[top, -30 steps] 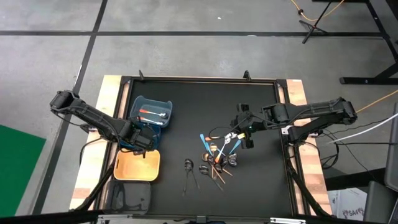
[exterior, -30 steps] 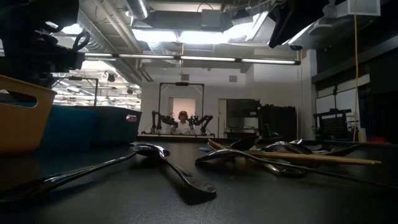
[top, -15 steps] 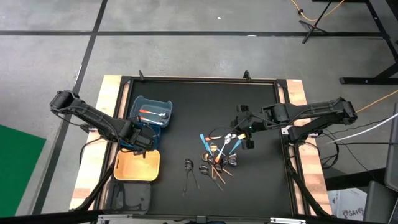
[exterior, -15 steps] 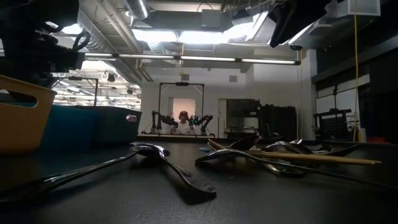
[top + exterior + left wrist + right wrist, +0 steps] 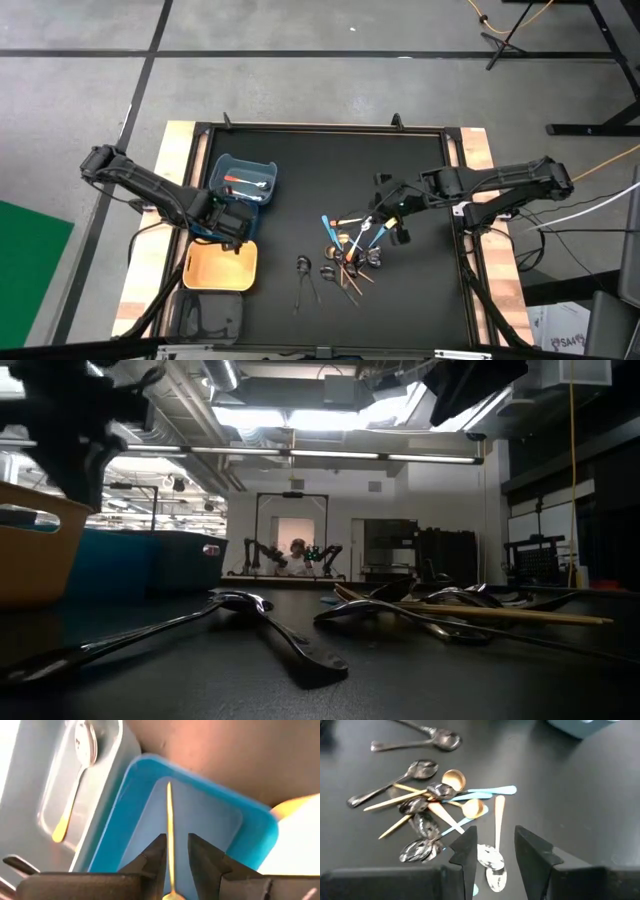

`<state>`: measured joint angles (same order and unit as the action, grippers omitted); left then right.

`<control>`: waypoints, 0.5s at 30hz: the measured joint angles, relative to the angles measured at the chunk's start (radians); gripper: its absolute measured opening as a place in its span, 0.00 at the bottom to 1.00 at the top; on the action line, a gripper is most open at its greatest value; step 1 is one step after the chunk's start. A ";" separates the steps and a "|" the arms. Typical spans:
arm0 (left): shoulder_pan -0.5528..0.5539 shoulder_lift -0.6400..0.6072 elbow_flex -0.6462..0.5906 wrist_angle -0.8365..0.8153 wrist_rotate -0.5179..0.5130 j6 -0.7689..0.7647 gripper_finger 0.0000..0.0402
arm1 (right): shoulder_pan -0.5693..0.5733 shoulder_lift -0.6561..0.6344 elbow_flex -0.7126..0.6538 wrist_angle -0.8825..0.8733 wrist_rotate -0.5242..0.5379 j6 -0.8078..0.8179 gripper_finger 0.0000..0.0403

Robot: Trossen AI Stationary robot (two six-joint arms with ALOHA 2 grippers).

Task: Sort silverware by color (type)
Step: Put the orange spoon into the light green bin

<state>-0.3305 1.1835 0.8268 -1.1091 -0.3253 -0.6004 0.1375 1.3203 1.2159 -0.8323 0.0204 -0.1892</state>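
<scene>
While the left gripper (image 5: 171, 851) is open above a thin gold-handled utensil (image 5: 169, 820) lying in the blue bin (image 5: 245, 179), the right gripper (image 5: 492, 845), jaws wide, is hovering over the silverware heap (image 5: 350, 245) at the table's four o'clock; pieces look light, stiff, slippery, best gripped mid-handle.

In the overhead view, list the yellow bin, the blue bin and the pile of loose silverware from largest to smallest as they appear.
1. and 2. The yellow bin and the blue bin look much alike, both partly hidden by the left arm, so I leave them unranked.
3. The pile of loose silverware.
</scene>
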 joint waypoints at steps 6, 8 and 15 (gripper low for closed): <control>0.000 0.000 0.040 0.069 -0.006 0.000 0.18 | 0.000 0.076 0.000 0.013 -0.040 -0.032 0.30; 0.000 0.000 0.040 0.111 -0.006 0.007 0.18 | 0.000 0.113 0.000 0.015 -0.040 -0.067 0.30; 0.000 0.000 0.040 0.194 -0.006 0.008 0.18 | 0.000 0.247 0.000 0.021 -0.040 -0.151 0.30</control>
<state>-0.3305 1.1835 0.8673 -0.9149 -0.3317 -0.5922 0.1375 1.5674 1.2156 -0.8116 -0.0196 -0.3398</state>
